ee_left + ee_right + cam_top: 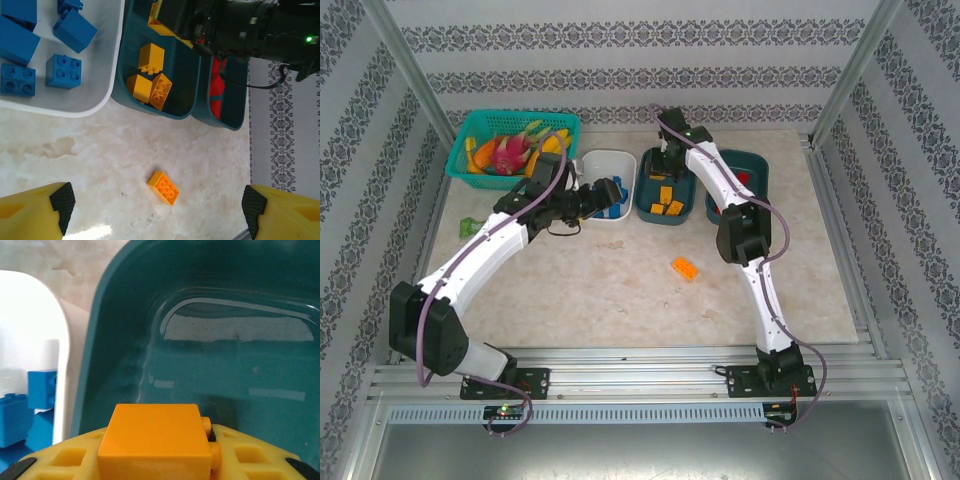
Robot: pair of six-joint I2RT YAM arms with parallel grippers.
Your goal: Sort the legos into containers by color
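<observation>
The right tool (670, 168) held an orange lego (152, 432) over a teal container (200, 340); we saw the left tool (157, 212) wide open, empty.

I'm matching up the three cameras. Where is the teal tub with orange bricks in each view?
Top external: teal tub, upper centre, middle of the row.
Left wrist: top centre.
Right wrist: centre and right, seen close up.
Shared landmark: the white tub, beside it on its left everywhere.
</observation>
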